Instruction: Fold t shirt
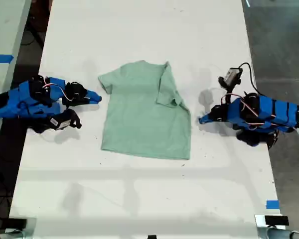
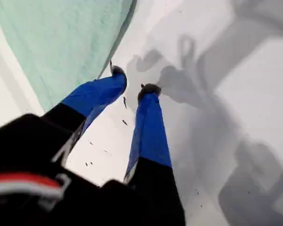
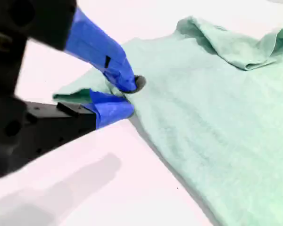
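Lying flat on the white table (image 1: 139,30), the t shirt (image 1: 144,119) sits between both sets of fingers, collar pointing away from the exterior cam. It's plain pale mint green, no print.

My first gripper (image 1: 202,119) is on the exterior view's right, tips aimed at the shirt's near side edge and just short of it, w/ bare table showing between. In its own wrist view my first gripper (image 2: 133,82) has both blue fingers spread w/ a clear gap. Nothing is in the gap, only table under the tips. The shirt (image 2: 61,37) lies just beyond one fingertip, side edge running past it.

My second gripper (image 1: 97,97) is on the exterior view's left, tips right by the spread sleeve (image 1: 105,82). In the wrist view my second gripper (image 3: 127,96) has its fingers close together w/ a narrow gap. A bit of that sleeve (image 3: 70,96) shows in the gap behind the tips, but I can't tell if it's pinched or only lying behind them. The shirt body (image 3: 217,117) stretches away from these fingers.

The other sleeve (image 1: 167,87) is folded in over the chest, on the side nearer the first fingers. From the second fingers it shows as a rumpled flap (image 3: 236,44) across the shirt.
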{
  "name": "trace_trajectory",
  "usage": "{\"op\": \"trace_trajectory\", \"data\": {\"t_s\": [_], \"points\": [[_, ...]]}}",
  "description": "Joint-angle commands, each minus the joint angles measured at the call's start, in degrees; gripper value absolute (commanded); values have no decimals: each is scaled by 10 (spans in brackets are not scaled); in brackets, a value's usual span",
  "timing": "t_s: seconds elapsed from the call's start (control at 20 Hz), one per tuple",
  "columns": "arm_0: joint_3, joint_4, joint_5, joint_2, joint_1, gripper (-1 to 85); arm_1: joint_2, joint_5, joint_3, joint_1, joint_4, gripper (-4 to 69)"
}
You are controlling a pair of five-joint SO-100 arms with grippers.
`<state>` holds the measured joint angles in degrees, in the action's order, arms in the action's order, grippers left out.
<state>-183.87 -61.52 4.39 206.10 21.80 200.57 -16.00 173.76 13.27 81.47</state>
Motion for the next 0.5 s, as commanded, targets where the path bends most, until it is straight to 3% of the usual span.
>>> {"op": "trace_trajectory", "data": {"t_s": [0.0, 0.35, 0.45], "points": [[0, 67, -68, 6, 2, 1, 5, 72, 22, 77, -12, -12], [6, 83, -62, 5, -11, 1, 5, 72, 23, 77, -13, -12], [79, 43, -52, -25, 16, 7, 5, 71, 24, 81, -15, -12]]}}
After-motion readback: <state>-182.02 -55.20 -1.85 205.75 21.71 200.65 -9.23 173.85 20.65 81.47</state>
